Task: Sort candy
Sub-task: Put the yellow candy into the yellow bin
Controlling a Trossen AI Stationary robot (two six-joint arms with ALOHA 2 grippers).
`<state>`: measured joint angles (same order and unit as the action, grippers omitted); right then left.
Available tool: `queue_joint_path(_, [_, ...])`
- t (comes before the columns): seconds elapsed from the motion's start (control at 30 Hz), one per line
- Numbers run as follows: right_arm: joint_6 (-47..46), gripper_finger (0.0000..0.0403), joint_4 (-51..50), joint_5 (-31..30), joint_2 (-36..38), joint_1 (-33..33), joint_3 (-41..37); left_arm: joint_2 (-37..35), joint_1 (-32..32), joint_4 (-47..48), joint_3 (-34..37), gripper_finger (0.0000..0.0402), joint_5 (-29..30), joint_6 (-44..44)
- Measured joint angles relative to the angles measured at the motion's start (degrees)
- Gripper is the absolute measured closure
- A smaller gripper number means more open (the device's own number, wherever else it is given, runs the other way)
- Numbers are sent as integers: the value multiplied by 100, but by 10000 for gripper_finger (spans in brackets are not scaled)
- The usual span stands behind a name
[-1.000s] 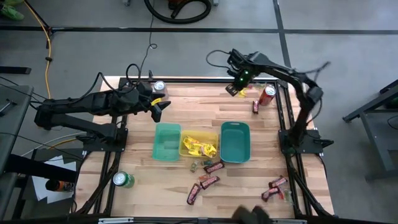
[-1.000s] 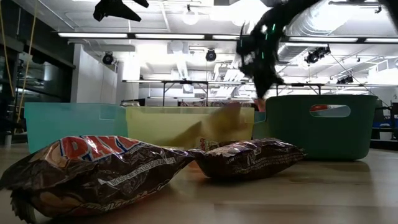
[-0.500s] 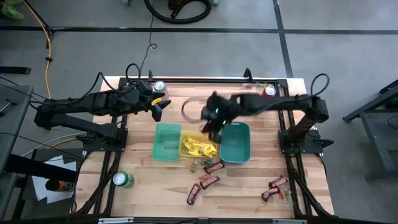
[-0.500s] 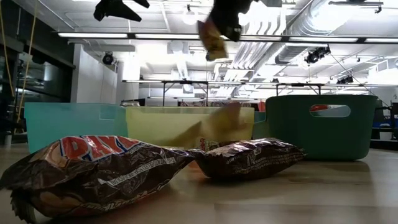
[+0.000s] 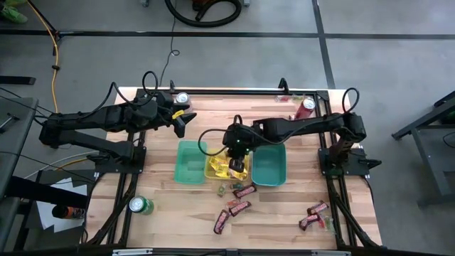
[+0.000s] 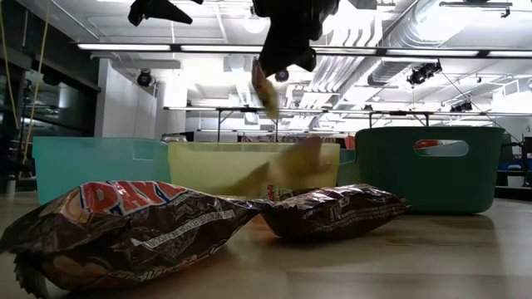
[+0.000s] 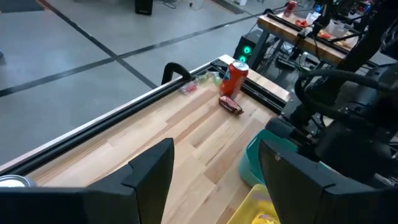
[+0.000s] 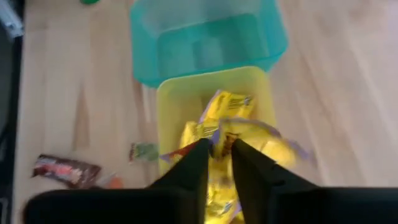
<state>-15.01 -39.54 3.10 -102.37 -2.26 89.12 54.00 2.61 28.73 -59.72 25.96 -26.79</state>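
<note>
My right gripper [image 5: 237, 151] hangs over the yellow bin [image 5: 215, 171], shut on a yellow candy packet [image 6: 265, 88]. More yellow packets [image 8: 236, 118] lie inside that bin. Brown-and-red bars [image 5: 244, 190] [image 5: 238, 208] [image 5: 314, 209] lie on the wood near the table's near edge, with tiny pieces [image 5: 223, 190] beside them. Two bars [image 6: 125, 223] [image 6: 332, 211] fill the foreground of the low view. My left gripper [image 5: 180, 125] is open and waits in the air by the far left corner, fingers [image 7: 152, 169] wide apart. My right gripper pinches the yellow packet by its upper end [image 8: 218, 138] between the two fingers [image 8: 200, 163], coming from above and pointing down. The packet hangs below the fingers [image 6: 287, 37], lifted clear above the yellow bin [image 6: 241, 164].
A light teal bin [image 5: 190, 163] stands left of the yellow one, a darker teal bin [image 5: 269, 162] right of it. Cans: silver [image 5: 183, 98] far left, red [image 5: 307, 107] far right with a bar [image 7: 231, 106] beside it, green [image 5: 140, 206] near left.
My right gripper has swung from the far right corner by the red can toward the table's left and near side, carrying the yellow packet, and now stands over the yellow bin. The packet hangs lower than half a second ago.
</note>
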Motion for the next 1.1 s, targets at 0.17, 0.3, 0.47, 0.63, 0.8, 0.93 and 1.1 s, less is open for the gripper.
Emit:
queue_joint_path(0.17, [188, 243, -153, 460, 63, -4, 2, 0, 0, 0, 0, 181, -2, 0])
queue_joint_path(0.3, [197, 207, -392, 636, 332, -4, 2, 0, -1, 2, 0, 181, -2, 0])
queue_joint_path(0.47, [220, 197, -1269, 71, 868, -6, 2, 0, 0, 9, -2, 181, -22, 0])
queue_joint_path(0.63, [0, 197, -1950, -742, 1468, -45, 2, 74, 83, 12, -2, 182, 52, -310])
queue_joint_path(0.8, [-478, 196, -2170, -1302, 1951, -49, 4, 380, 843, 954, -345, 188, -286, -458])
queue_joint_path(0.93, [-719, 196, -2205, -1678, 2158, -46, 5, 943, 1971, 2662, -1068, 192, -643, 57])
queue_joint_path(1.1, [-919, 197, -2215, -1708, 2190, -48, 7, 1719, 3365, 3926, -1385, 192, -1023, 1174])
